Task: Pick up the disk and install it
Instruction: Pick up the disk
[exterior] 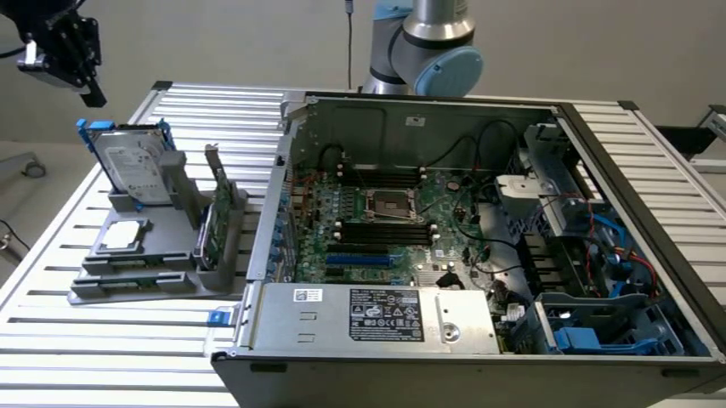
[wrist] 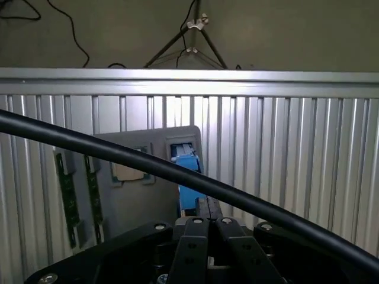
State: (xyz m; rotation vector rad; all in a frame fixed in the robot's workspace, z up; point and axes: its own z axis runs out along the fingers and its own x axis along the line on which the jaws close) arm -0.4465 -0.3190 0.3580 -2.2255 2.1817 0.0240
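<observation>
While the disk (exterior: 128, 161) stands on edge at the back of a grey holder (exterior: 153, 285), white label visible and blue carrier frame round its edges, the jaws hang above it, off toward the exterior view's left. They are well apart from the disk, pressed together with nothing between them. In the wrist view the disk's blue frame sits just past the closed fingertips (wrist: 202, 207). A small square chip (exterior: 122, 235) lies flat in the holder, on the camera side of the disk. Green circuit sticks (wrist: 66, 198) stand in slots along the holder's front edge. The holder rests on a slatted metal desk (exterior: 68, 340), just beside the case. The case lies lid off, with the motherboard (exterior: 386, 212) exposed. A labelled power supply box (exterior: 375, 314) sits at the front and blue bay parts (exterior: 590, 336) at the exterior view's right. A black cable (wrist: 266, 213) crosses the wrist view. The arm base (exterior: 437, 42) rises behind the case.
</observation>
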